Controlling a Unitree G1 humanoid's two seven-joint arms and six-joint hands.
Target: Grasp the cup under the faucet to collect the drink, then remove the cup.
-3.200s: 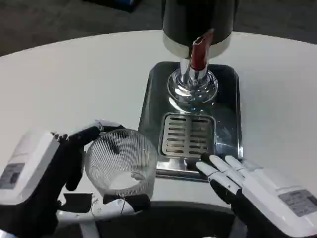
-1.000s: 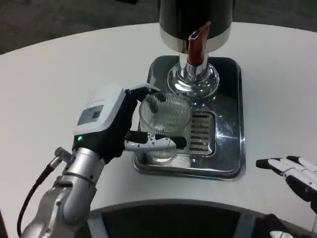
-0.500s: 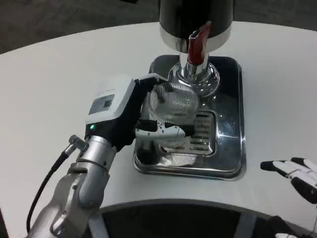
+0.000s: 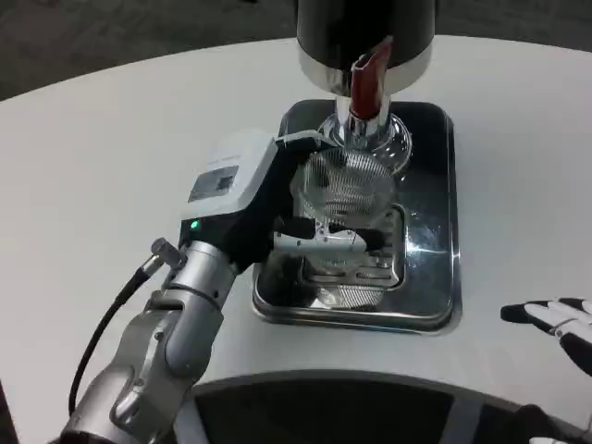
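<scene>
While the left robot hand (image 4: 254, 199) grips the ribbed glass cup (image 4: 344, 199) over the drip tray (image 4: 435, 268), just below the red faucet lever (image 4: 367, 79), filling comes next: someone must press that lever.

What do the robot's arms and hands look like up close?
The left hand has a white back with a small label, black and white fingers, and a green light near the wrist. Its forearm is silver, with a black cable alongside. The right hand shows white-and-black fingers.
</scene>
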